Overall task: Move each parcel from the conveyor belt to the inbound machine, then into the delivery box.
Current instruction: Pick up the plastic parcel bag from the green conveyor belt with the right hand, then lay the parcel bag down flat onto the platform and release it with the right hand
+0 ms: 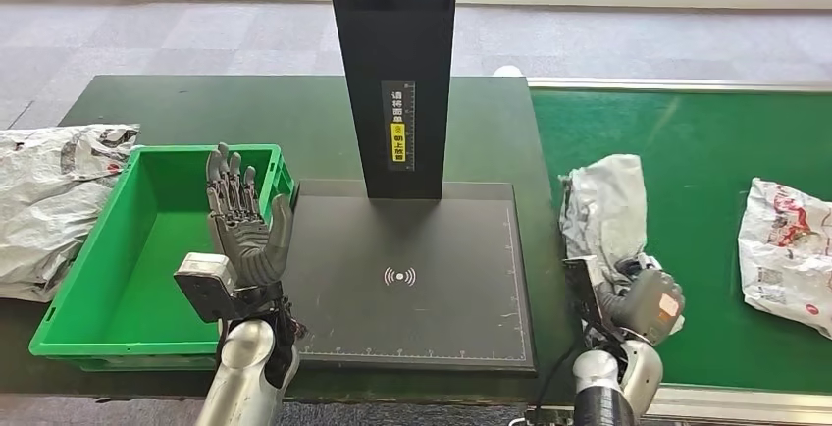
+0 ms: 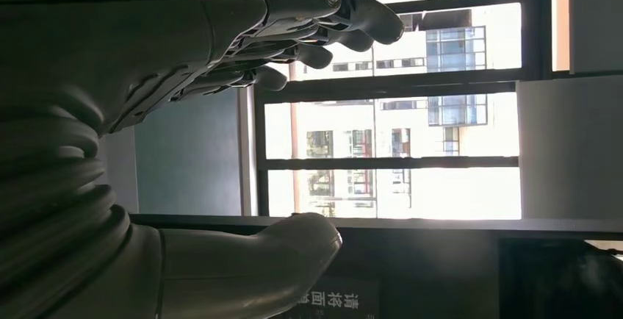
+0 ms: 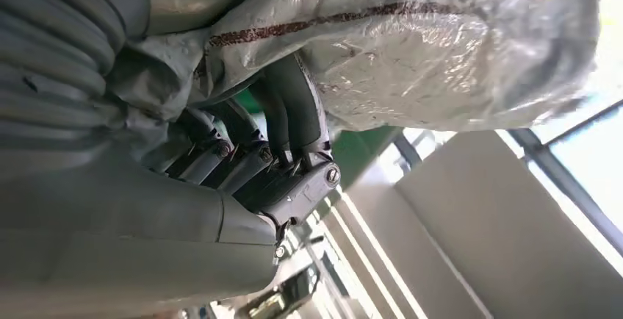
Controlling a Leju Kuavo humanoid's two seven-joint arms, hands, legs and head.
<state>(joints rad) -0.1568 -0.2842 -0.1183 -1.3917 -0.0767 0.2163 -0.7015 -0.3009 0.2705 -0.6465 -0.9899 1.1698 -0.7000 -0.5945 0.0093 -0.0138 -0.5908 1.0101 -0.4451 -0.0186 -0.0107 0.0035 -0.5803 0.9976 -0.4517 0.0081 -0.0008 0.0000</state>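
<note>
At five o'clock in the head view, the robot's right hand (image 1: 643,300) gripped the near end of a crumpled grey parcel (image 1: 603,205) at the left edge of the green conveyor belt (image 1: 697,151); the right wrist view showed dark fingers (image 3: 294,113) curled into the plastic wrap, a hold that appeared meant to carry the bag off the belt. At seven o'clock the left hand (image 1: 240,225) stood upright with fingers spread and nothing in it, palm turned toward the scanner, seemingly kept clear of the parcel's path. It hovered over the right wall of the green delivery box (image 1: 118,249), which sat on the dark worktop (image 1: 196,102) just beside the inbound machine's black plate (image 1: 412,279), close enough for a short transfer. The plate lay bare, so the scanning step looked not yet begun. A second parcel (image 1: 790,249) waited on the belt at three o'clock. Another grey bag (image 1: 49,200) lay at nine o'clock, beside the box. The machine's black column (image 1: 392,73) rose at twelve o'clock.
</note>
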